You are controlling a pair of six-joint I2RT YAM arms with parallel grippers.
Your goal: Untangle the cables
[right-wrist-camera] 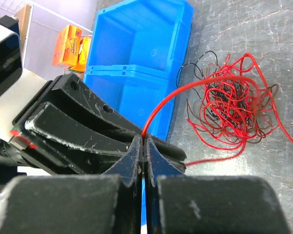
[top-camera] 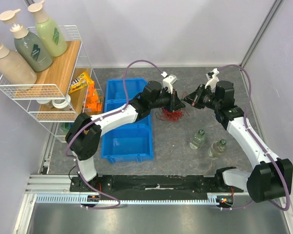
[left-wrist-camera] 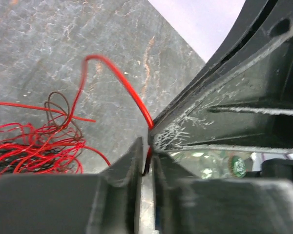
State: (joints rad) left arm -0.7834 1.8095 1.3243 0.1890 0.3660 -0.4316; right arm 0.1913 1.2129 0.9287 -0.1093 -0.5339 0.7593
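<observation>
The cables (top-camera: 172, 115) lie as one loose red and black tangle on the table (top-camera: 171, 146), just below both grippers. The right gripper (right-wrist-camera: 144, 141) is fully closed and pinches a red strand (right-wrist-camera: 168, 97) that arcs out of the tangle. The left gripper (left-wrist-camera: 147, 148), close against it, keeps a narrow gap with a red wire inside, apparently not pinched. The wire looks light, thin, springy and probably slippery. I would hold a free loop outside the knot and pull slowly, otherwise the whole bundle follows.
</observation>
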